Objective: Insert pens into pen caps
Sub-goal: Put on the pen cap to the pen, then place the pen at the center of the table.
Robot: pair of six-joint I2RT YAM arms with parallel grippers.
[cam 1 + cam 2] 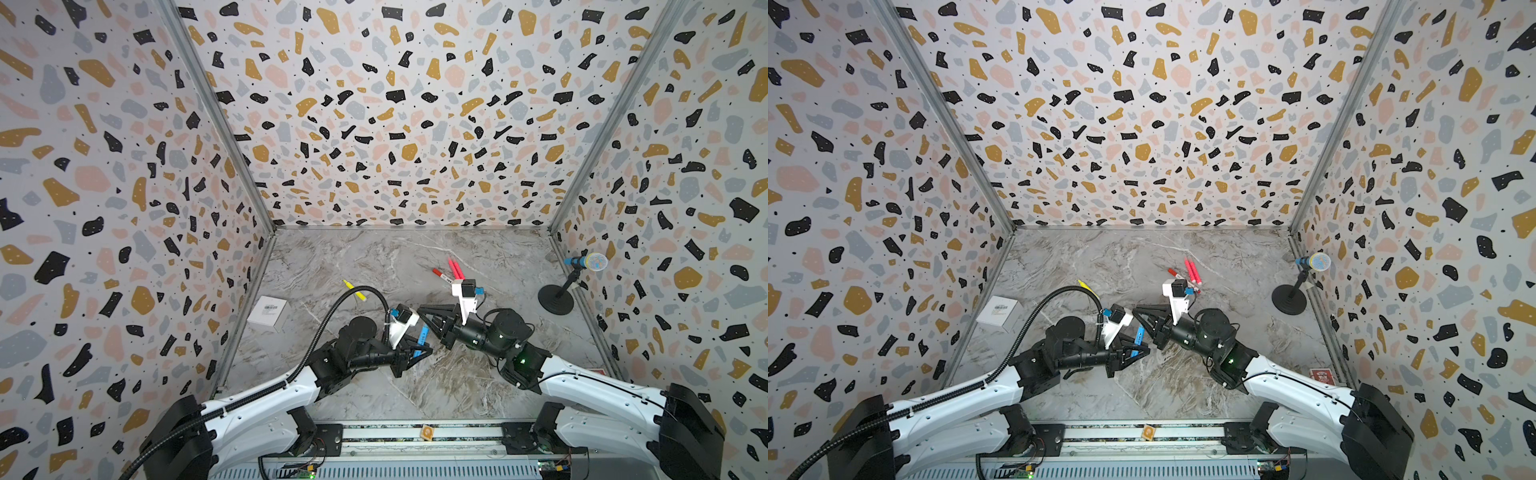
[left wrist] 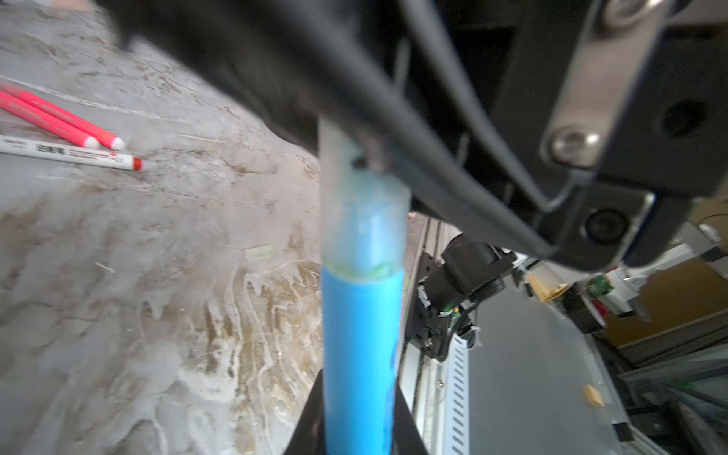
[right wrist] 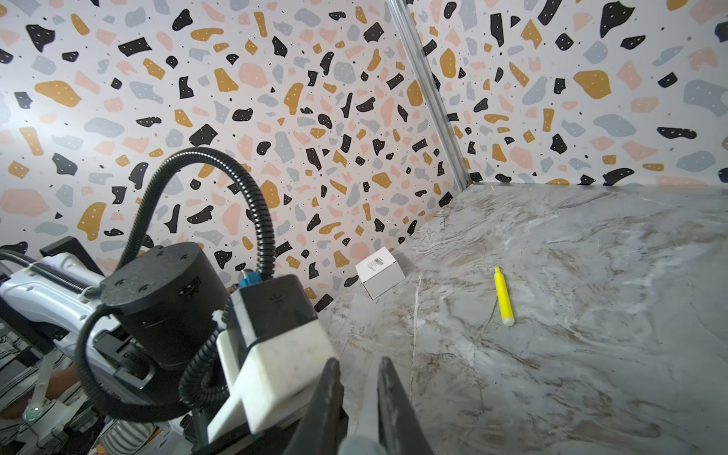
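Two tools of mine meet over the middle of the desk. My left tool is pinched tight on the light blue pen, which sticks up out of it. A clear cap sits over the top end of that pen, so this pen looks capped. My right tool is right by the cap, with its jaws a little apart and something pale between them; I cannot tell if they pinch it. If the cap is not pushed all the way down, it could pop off and roll away when I let go. If I pull my right tool back crooked, it could tug the cap off or knock the pen loose. Farther out, the yellow pen lies alone on the desk, and the two pink pens and the white pen with red ends lie together near the back. I see no loose caps for them. One white box sits by the left wall; it is shut, so I cannot see what is in it.
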